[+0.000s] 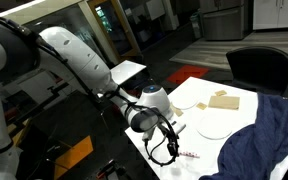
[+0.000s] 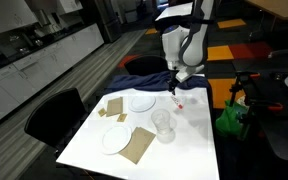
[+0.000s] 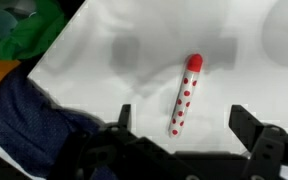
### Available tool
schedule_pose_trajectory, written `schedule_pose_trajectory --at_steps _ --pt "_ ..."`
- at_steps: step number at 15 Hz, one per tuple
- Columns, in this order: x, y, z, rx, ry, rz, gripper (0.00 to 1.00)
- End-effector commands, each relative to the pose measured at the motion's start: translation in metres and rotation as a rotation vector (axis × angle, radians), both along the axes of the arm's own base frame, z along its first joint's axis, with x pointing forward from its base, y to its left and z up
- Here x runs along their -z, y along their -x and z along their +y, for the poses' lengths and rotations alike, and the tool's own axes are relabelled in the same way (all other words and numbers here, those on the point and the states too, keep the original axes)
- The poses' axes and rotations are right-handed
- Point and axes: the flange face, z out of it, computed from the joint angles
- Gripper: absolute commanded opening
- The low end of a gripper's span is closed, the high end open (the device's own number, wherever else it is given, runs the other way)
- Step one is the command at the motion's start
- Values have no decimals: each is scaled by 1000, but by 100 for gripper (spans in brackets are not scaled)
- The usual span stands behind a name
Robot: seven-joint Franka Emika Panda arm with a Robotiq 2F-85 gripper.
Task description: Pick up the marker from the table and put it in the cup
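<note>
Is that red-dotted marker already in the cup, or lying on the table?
Lying flat on the table, outside the cup: the wrist view shows the whole marker resting on the white surface.

No words, labels, brand names, numbers or signs can be read in any view. The marker (image 3: 185,95), at the centre of the wrist view, bears only red dots on white, no lettering.

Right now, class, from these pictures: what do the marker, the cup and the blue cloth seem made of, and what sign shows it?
Marker: probably smooth plastic, white with red dots and a red end, even surface.
Cup: clear plastic or glass; it is see-through.
Cloth: soft fabric, matte, lying in folds.
</note>
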Motion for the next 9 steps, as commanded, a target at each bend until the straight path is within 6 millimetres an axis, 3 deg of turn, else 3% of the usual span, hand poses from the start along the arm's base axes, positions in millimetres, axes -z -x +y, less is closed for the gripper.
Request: schedule_pose_trajectory --at_steps 1,9 --pt "0 -1 0 0 0 0 100" --pt "21 -10 -1 4 -52 -25 100"
